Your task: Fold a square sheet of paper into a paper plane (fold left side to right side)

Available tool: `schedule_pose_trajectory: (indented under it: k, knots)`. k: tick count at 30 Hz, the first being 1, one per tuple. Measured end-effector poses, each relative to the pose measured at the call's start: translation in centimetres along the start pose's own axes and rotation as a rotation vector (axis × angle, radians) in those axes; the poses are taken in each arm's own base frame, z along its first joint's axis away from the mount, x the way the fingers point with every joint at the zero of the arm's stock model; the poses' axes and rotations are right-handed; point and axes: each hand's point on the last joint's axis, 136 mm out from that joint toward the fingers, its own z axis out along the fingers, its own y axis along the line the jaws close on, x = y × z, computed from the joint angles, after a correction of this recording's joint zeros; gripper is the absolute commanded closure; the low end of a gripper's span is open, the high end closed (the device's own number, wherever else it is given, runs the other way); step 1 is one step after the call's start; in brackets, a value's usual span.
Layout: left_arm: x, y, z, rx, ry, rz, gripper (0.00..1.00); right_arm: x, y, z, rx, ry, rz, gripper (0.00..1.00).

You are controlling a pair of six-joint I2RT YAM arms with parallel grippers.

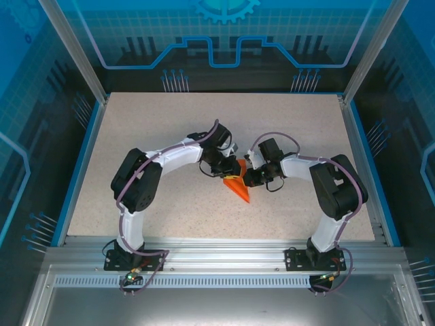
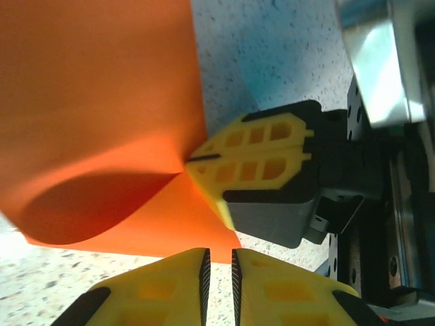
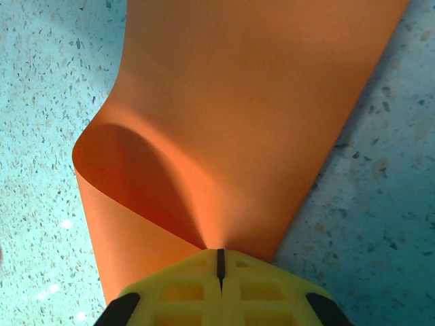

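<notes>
Square sheet of paper (image 1: 238, 189), bright orange and already down to a pointed wedge, lies near the middle of the tabletop (image 1: 136, 122), its tip aimed at the near edge. From the top camera, the left gripper (image 1: 224, 171) and right gripper (image 1: 246, 175) meet over its far end.

On the left wrist camera, the left gripper (image 2: 221, 261) has its yellow fingers (image 2: 170, 285) a narrow slit apart at the sheet's (image 2: 102, 102) edge, with nothing caught between them; opposite, the right gripper (image 2: 194, 161) is clamped on the paper, which lifts in a shadowed curl.

On the right wrist camera, the right gripper (image 3: 219, 261) pinches the sheet (image 3: 258, 102) between closed tips, and the left flap bows up off the speckled tabletop (image 3: 380, 224)
</notes>
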Motion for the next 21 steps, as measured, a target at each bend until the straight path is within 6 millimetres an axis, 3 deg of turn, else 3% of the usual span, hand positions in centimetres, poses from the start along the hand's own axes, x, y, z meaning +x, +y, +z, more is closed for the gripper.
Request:
schedule_pose_trajectory:
  k: [12,21]
  knots:
    - [1.3,3.5,3.0,-0.065,0.064,-0.081,0.81,0.0,0.0,0.0,0.000,0.001,0.000,1.00]
    - [1.6,4.4,3.6,-0.076,0.065,-0.091,0.81,0.0,0.0,0.1,-0.001,0.002,0.000,1.00]
